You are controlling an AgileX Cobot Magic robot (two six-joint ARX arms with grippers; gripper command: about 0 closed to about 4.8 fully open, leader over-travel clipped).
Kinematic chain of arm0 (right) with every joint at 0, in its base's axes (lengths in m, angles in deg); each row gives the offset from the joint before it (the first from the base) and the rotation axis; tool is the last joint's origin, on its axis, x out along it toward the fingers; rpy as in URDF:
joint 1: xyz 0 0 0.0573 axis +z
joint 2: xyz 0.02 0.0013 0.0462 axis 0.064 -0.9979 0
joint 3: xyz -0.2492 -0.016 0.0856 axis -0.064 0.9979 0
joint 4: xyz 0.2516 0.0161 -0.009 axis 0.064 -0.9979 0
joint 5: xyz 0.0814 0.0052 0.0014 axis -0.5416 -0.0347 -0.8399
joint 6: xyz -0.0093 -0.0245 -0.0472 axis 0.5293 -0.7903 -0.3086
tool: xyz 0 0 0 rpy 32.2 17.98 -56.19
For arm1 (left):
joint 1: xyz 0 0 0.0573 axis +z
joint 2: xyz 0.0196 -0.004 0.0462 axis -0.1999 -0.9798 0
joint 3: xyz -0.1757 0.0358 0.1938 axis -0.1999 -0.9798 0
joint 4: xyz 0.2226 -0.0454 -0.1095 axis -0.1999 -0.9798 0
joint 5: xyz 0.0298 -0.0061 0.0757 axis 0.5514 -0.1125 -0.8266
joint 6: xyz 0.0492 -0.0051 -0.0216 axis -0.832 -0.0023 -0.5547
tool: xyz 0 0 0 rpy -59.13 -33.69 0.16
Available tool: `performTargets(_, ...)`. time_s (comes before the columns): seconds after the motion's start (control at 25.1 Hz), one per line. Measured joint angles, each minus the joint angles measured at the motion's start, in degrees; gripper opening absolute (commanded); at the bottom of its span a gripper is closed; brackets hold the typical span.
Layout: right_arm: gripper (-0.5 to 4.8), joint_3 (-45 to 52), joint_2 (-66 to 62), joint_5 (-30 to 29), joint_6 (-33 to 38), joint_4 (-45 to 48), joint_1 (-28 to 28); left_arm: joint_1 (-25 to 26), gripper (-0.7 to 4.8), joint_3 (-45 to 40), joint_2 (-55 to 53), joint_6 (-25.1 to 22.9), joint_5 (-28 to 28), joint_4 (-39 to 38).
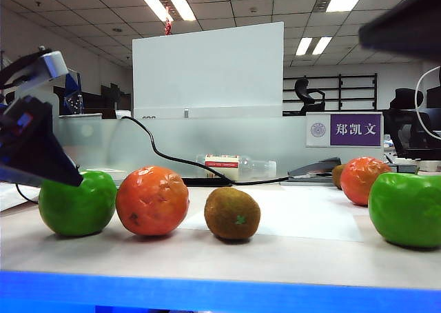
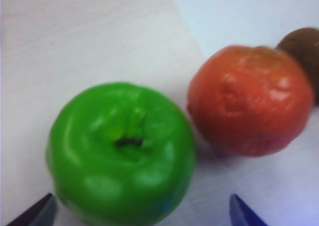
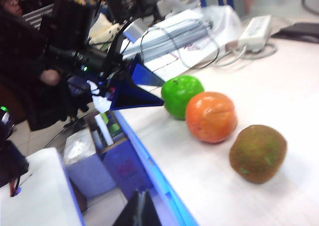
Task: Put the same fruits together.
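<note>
1. Fingers (image 2: 35, 213) of the left gripper (image 2: 142, 213) stand spread wide, released, their dark blue tips either side of the near green apple (image 2: 122, 154) without clasping it; seen from the exterior, that gripper (image 1: 34, 154) hangs at the left end of the row, hiding part of the apple (image 1: 79, 203).
2. Right gripper: only a dark shape at the edge of its own wrist view could belong to it (its fingers are clenched, holding nothing).
3. Green apples: two, the second (image 1: 406, 209) at the right, cut off by the picture's edge.
4. Orange-red wrinkled fruits: two, one (image 1: 151, 200) just beside the left apple, one (image 1: 364, 180) farther back on the right.
5. Kiwis: one (image 1: 232, 214) plainly in the middle of the tabletop (image 1: 289, 258); a brown sliver (image 1: 337, 175) behind the far orange-red fruit may be a second, mostly hidden.
6. Behind them lie a clear bottle (image 1: 238, 167) on its side, a black cable (image 1: 158, 151), a white board (image 1: 207, 72) and a purple name sign (image 1: 355, 129).
</note>
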Motion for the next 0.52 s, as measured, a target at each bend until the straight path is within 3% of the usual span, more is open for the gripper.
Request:
performTargets(0.24, -0.06, 0.0, -5.4, -0.6, -0.2, 7.3, 0.0, 0.0, 4.79, 0.0, -0.2, -1.0, -3.3, 3.7)
performTargets(0.52, -0.06, -0.3, -13.9, -0.6, -0.7, 14.6, 0.0, 0.0, 4.79, 0.2, -5.7, -2.1, -2.3, 7.8)
